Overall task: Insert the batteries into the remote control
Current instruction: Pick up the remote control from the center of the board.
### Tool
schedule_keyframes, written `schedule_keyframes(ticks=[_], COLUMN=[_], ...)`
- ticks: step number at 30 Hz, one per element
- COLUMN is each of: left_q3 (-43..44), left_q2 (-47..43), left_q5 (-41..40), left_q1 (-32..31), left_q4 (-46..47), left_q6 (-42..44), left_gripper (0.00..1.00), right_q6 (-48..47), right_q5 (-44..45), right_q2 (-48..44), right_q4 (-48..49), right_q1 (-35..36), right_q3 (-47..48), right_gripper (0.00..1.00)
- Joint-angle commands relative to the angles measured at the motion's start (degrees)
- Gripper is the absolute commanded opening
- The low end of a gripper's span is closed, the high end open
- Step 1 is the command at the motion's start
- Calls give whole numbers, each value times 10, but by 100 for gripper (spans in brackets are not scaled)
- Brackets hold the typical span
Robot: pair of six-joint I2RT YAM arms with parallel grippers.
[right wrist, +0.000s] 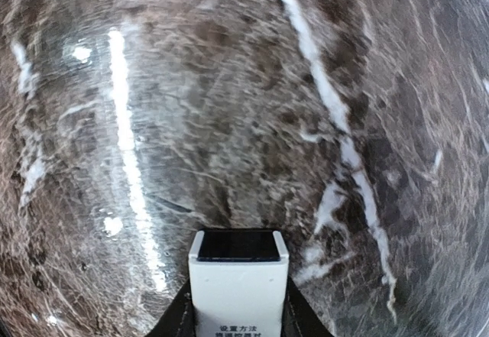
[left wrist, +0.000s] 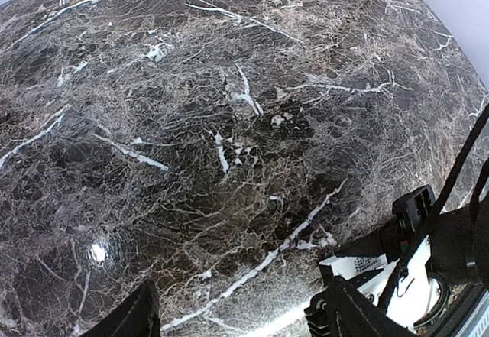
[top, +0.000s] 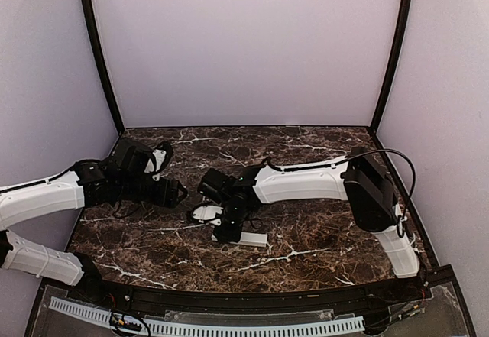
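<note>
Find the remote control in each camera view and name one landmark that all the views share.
Top external: remote control, white bar low centre, at the right gripper.
Left wrist: not visible; the white piece at bottom right is the right gripper's camera mount.
Right wrist: bottom centre, dark end up, between the fingers.
Shared landmark: the veined marble table.

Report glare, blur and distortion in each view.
Top external: even, soft light, no glare, the marble table dim. Left wrist: strong fisheye bulge, one small glare spot at lower left of frame and a bright glare streak at bottom centre, veins crisp. Right wrist: long white glare streak left of frame, marble smeared and soft, the remote control end in sharper focus.
</note>
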Motion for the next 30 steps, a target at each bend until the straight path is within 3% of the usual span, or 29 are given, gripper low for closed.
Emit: schedule_keyframes(ticks=[1, 10, 18, 22, 27, 30], left_q3=[-10, -19, -41, -41, -51, -58], left_q2=[-16, -32, -85, -97, -109, -109], left_q5=[7, 18, 30, 78, 167, 222], left_q1=[3, 3, 3, 3, -3, -20], left_q4=[3, 27, 78, 119, 249, 329], left_q6=[12, 14, 30, 41, 50, 58], left_gripper=[74, 74, 72, 70, 70, 75], right_q6=[4, 28, 96, 149, 213, 247], right_q5=[3, -3, -39, -84, -121, -135], right_q2=[15, -19, -117, -188, -266, -306], right_q4=[-10, 4, 55, 103, 181, 237], right_q1=[5, 2, -35, -67, -87, -97], right_q3=[15, 3, -7, -27, -53, -66], right_gripper=[22, 5, 0, 0, 0, 0])
